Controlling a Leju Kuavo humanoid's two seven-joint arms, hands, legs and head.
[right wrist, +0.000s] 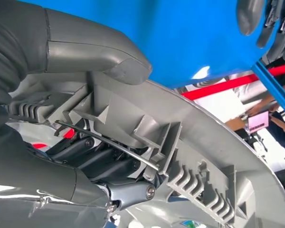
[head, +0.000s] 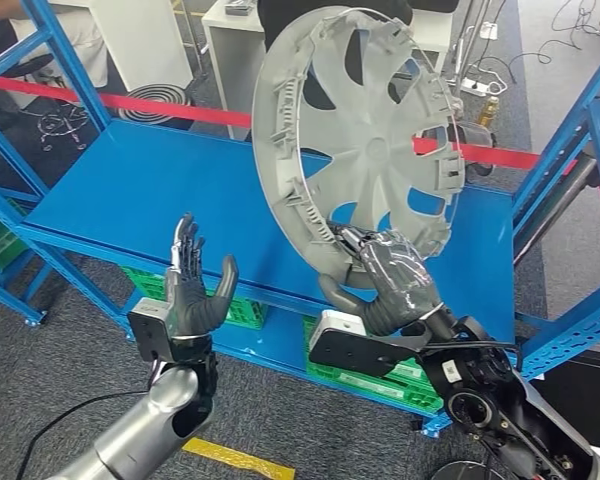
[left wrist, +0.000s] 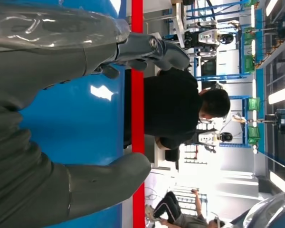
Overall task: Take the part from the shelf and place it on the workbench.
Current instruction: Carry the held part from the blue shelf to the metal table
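Observation:
A large grey wheel cover stands nearly upright above the blue shelf board, its ribbed back side toward me. My right hand grips it by the lower rim; in the right wrist view the thumb lies over the rim and darker fingers sit under it. Left of the cover and apart from it, my left hand is raised with fingers spread and nothing in it. In the left wrist view its thumb and fingers are wide apart.
Blue shelf uprights stand on both sides. Green crates sit on the lower level. Red tape runs behind the shelf, with white tables beyond. A person in black sits behind the shelf.

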